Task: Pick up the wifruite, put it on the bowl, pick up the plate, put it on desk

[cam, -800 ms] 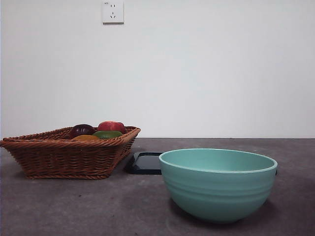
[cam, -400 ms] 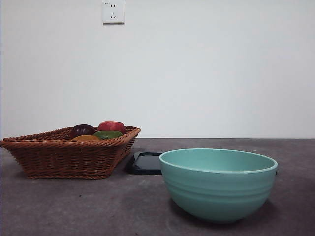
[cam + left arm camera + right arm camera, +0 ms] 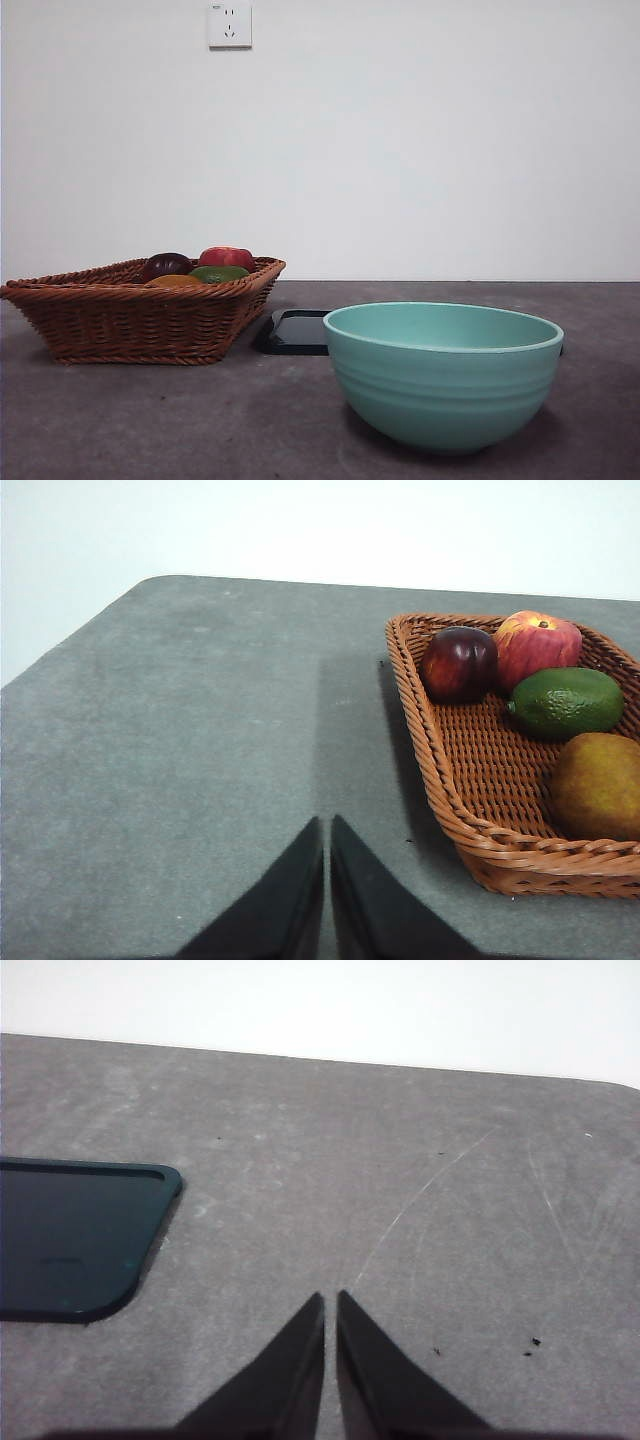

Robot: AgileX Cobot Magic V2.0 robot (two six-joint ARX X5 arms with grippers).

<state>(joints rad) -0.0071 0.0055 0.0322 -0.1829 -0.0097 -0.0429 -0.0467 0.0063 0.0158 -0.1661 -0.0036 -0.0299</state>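
Observation:
The orange-brown wifruite (image 3: 598,783) lies in a brown wicker basket (image 3: 470,805), and in the front view the wifruite (image 3: 176,281) just peeks over the basket (image 3: 140,318) rim. The mint-teal bowl (image 3: 443,372) stands on the desk (image 3: 200,420) at the front right. A dark flat plate (image 3: 293,331) lies behind the bowl, and the plate (image 3: 70,1235) also shows in the right wrist view. My left gripper (image 3: 327,825) is shut over bare desk beside the basket. My right gripper (image 3: 330,1300) is shut over bare desk beside the plate.
The basket also holds a dark purple fruit (image 3: 458,663), a red apple (image 3: 537,646) and a green fruit (image 3: 565,701). A white wall with a socket (image 3: 229,23) rises behind the desk. The desk's rounded corner (image 3: 150,585) lies beyond the left gripper.

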